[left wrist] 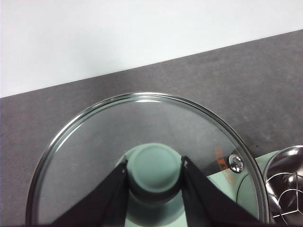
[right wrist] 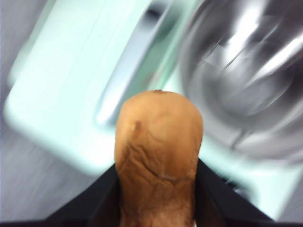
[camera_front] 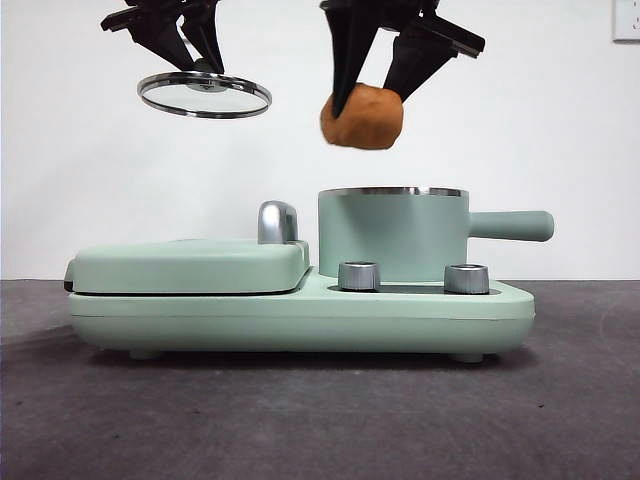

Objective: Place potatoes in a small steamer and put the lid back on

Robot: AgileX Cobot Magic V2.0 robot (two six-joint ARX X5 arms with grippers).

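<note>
My right gripper (camera_front: 372, 95) is shut on the orange-brown potato (camera_front: 362, 118) and holds it in the air above the left rim of the small steamer (camera_front: 392, 233), a mint-green pot with a steel rim and a side handle. In the right wrist view the potato (right wrist: 158, 151) sits between the jaws, with the steamer's steel inside (right wrist: 246, 80) blurred beyond it. My left gripper (camera_front: 195, 62) is shut on the knob of the glass lid (camera_front: 204, 95), held high above the griddle cover. In the left wrist view the jaws clamp the mint knob (left wrist: 155, 170) of the lid (left wrist: 94, 151).
The steamer stands on a mint-green cooker base (camera_front: 300, 320) with two steel dials (camera_front: 359, 276). A flat griddle cover (camera_front: 185, 265) with a chrome handle (camera_front: 277, 222) fills its left half. Dark grey tabletop (camera_front: 320, 420) lies all around, white wall behind.
</note>
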